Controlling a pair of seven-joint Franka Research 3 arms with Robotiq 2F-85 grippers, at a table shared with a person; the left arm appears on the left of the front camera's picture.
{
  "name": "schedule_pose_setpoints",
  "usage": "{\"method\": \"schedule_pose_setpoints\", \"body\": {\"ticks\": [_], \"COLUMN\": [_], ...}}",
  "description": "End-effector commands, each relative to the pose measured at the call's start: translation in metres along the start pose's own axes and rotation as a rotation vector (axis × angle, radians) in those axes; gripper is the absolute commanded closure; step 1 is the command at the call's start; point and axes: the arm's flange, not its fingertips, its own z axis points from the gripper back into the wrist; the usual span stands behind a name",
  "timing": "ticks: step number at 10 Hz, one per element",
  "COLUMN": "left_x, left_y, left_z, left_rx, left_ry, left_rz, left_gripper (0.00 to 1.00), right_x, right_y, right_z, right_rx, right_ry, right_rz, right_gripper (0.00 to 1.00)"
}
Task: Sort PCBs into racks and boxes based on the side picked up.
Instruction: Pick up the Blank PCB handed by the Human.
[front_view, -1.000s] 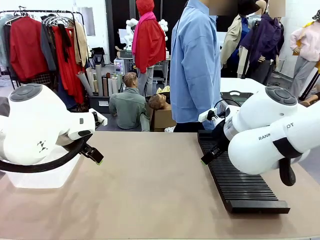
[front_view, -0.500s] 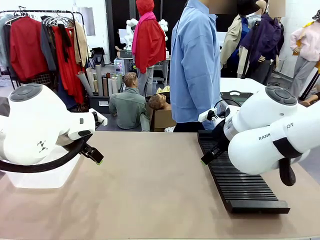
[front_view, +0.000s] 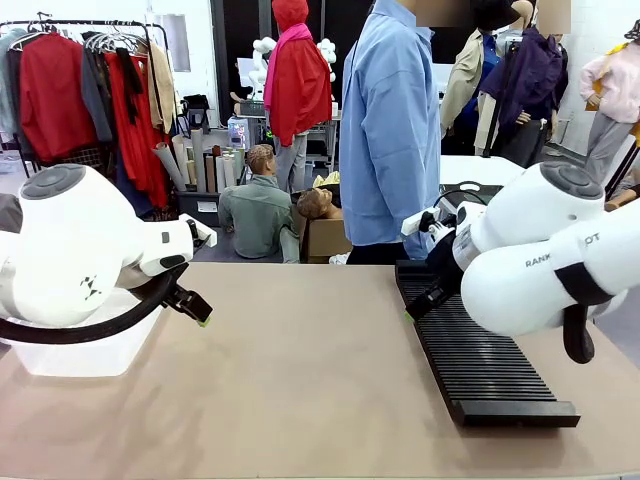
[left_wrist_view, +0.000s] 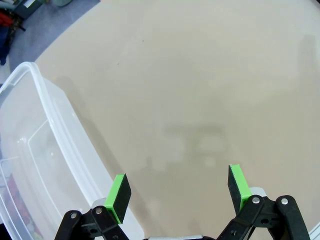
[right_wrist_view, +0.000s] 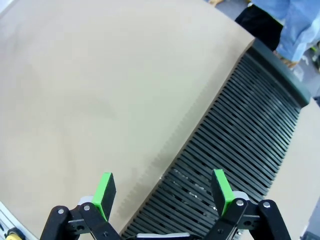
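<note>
Black comb-ridged long rack (front_view: 483, 372) lies on the tan counter (front_view: 300, 380) below the right arm's fingers (right_wrist_view: 106, 192), clear plastic tub (left_wrist_view: 70, 140) beside the left arm's fingers (left_wrist_view: 119, 195) (both pairs spread, holding nothing).

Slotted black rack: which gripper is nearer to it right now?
Right. The right gripper hovers open over the rack, at its edge toward the middle; the left gripper hangs open across the table, beside the clear tub.
</note>
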Motion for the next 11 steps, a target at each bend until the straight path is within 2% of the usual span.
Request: {"method": "schedule_pose_setpoints", "body": {"ticks": [1, 4, 8, 11], "left_x": [0.004, 0.018, 0.047, 0.050], "left_y": [0.011, 0.031, 0.071, 0.109], "left_z": [0.009, 0.027, 0.059, 0.092], "left_rx": [-0.058, -0.201, -0.252, -0.377], "left_ry": [0.013, 0.032, 0.081, 0.070], "left_rz": [0.031, 0.134, 0.215, 0.299], "left_gripper": [0.00, 0.00, 0.00, 0.00], "right_x": [0.003, 0.008, 0.026, 0.026], "right_y": [-0.025, -0.050, -0.084, -0.118], "right_z": [0.018, 0.038, 0.069, 0.100], "right_rx": [0.065, 0.125, 0.202, 0.309], "right_ry": [0.021, 0.085, 0.175, 0.217], "right_rz": [-0.005, -0.044, -0.101, -0.239], "right_gripper": [0.00, 0.00, 0.00, 0.00]}}
